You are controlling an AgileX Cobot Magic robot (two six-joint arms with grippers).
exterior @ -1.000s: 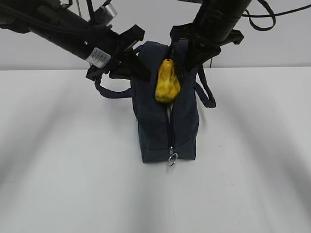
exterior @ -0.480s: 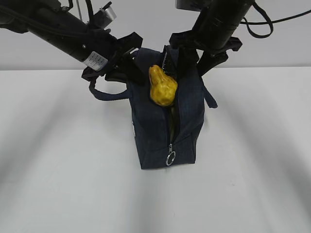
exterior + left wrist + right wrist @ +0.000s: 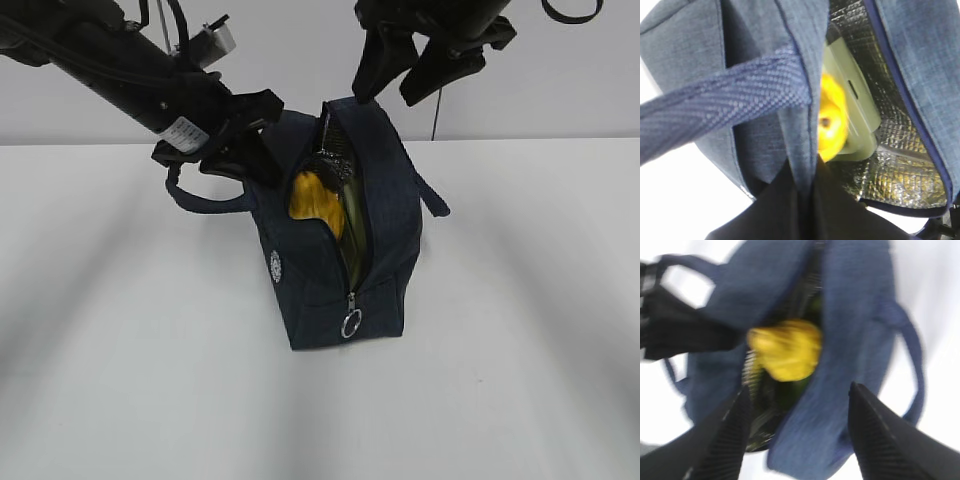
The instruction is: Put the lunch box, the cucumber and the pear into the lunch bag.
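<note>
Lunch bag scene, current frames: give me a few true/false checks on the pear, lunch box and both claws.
1. The pear sits in the open mouth of the lunch bag. True.
2. The right claw grips the pear. False: it is open and empty, above the bag.
3. The left claw is at the bag's left side by the opening, next to a handle. True; its grip is hidden.
4. The lunch box lies on the table beside the bag. False: the left wrist view shows it inside, against the foil lining.
5. The bag's zipper is fully shut. False: it gapes open, ring pull at the near end.
</note>
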